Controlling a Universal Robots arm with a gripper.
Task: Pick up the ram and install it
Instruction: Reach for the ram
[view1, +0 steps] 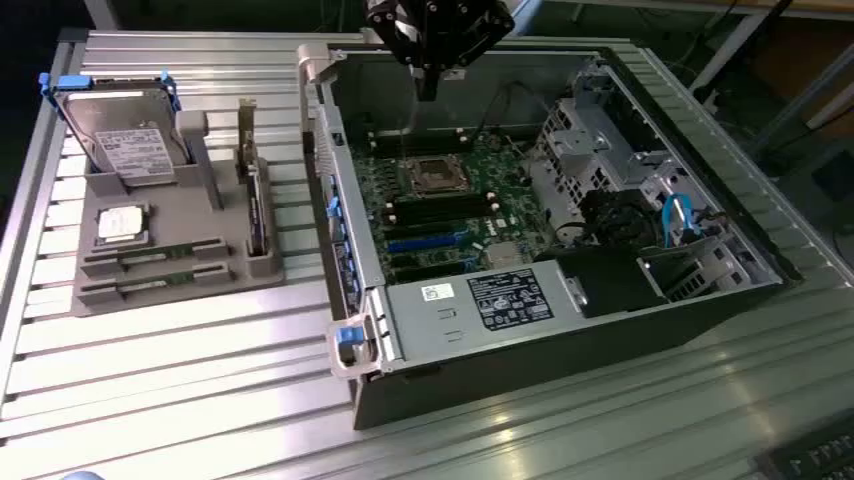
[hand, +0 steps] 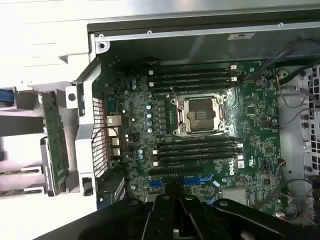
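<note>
Pickup pending: my end effector (view1: 427, 90), pressed together and empty, hovers over the case (view1: 467, 375); grasping the distant ram (view1: 163, 256) requires spreading.

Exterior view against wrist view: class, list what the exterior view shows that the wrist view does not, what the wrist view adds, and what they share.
Exterior view's extras: the power supply with its label, and the blue cables by the drive bay.
Wrist view's extras: the rear port block and the vent grille beside it.
Shared: the motherboard, its CPU socket, and the gripper, fingers shut, over the open case.
</note>
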